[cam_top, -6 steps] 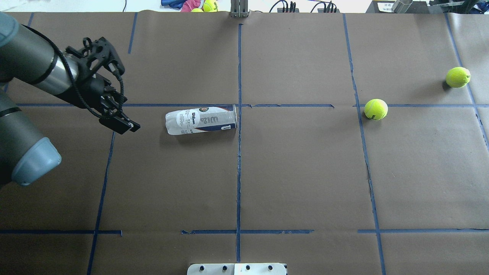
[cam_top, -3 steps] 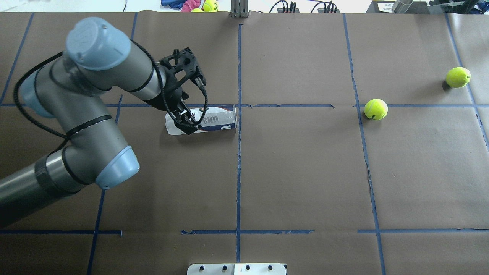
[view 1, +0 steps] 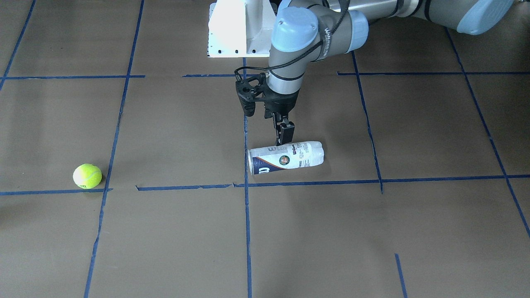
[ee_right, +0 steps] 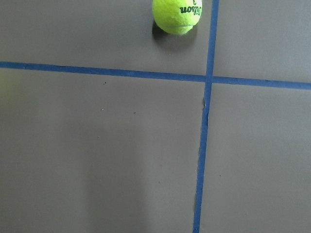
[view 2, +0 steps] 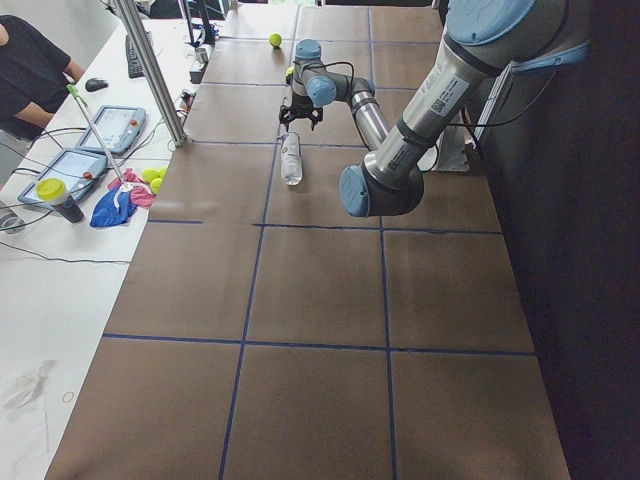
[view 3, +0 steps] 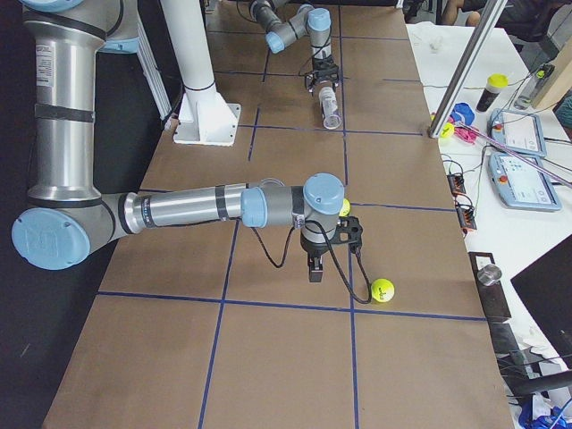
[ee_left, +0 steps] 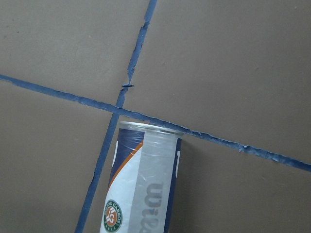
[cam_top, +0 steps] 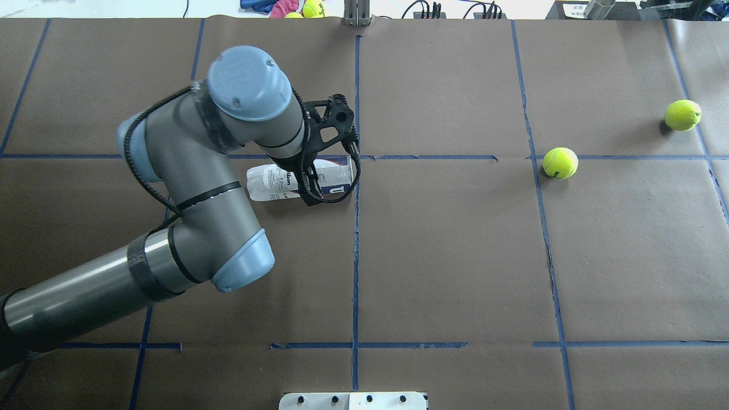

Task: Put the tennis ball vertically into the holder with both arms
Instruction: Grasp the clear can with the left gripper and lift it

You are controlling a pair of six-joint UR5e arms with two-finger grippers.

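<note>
Fingers (view 1: pixel 285 131) of the left arm (view 1: pixel 314 25) hang over the Wilson can (view 1: pixel 290 156) lying sideways, spread wide open; gripping squarely mid-body should right it.

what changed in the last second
The left arm swung in from the robot's left; its end effector now hangs over the can. No grip shows. The can, lying on its side, the inner ball and the outer ball stayed put.

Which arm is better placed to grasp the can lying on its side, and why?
Left. The left gripper hangs directly above the holder, while the right gripper sits at the table's far end beside a tennis ball.
</note>
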